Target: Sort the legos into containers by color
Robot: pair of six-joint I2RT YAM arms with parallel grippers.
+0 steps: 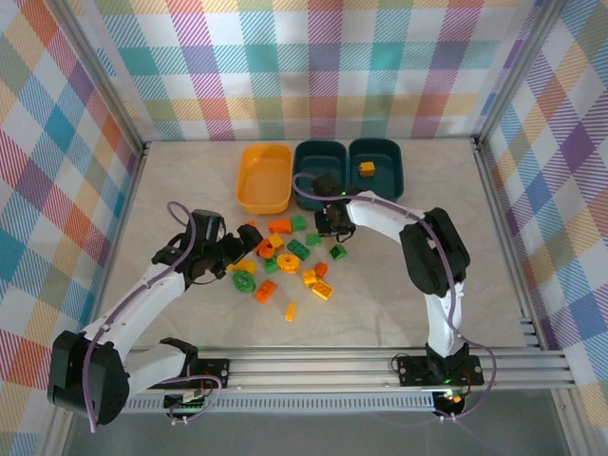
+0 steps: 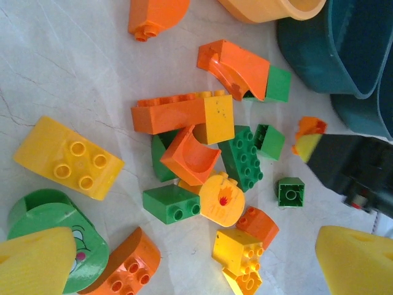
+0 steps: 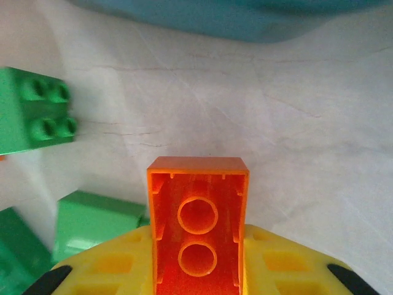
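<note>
Right arm: my right end effector (image 3: 198,270) is closed on an orange brick (image 3: 198,196); the brick is clamped between the two yellow fingers (image 3: 104,267), with its hollow underside and two round sockets turned toward the wrist camera; I cannot tell whether it touches the tabletop (image 3: 295,123). Three green bricks (image 3: 34,117) lie to the left of it in that view; in the top view this end effector stands at the far edge of the pile, near the front wall of the middle teal tub (image 1: 318,157).

Left arm: my left end effector (image 2: 196,267) is spread wide and holds nothing; its yellow fingertips (image 2: 37,264) frame the scattered legos (image 1: 285,258). A green round piece (image 2: 55,224) with a printed face lies partly under the left fingertip; a yellow four-stud brick (image 2: 67,158) lies just beside that piece; a long orange brick (image 2: 169,114) lies farther out, among the heap.

Containers: three tubs stand in a row at the far side of the tabletop, beyond the pile; the yellow-orange tub (image 1: 264,180) is leftmost; the right teal tub (image 1: 388,157) contains one yellow brick (image 1: 367,168).
</note>
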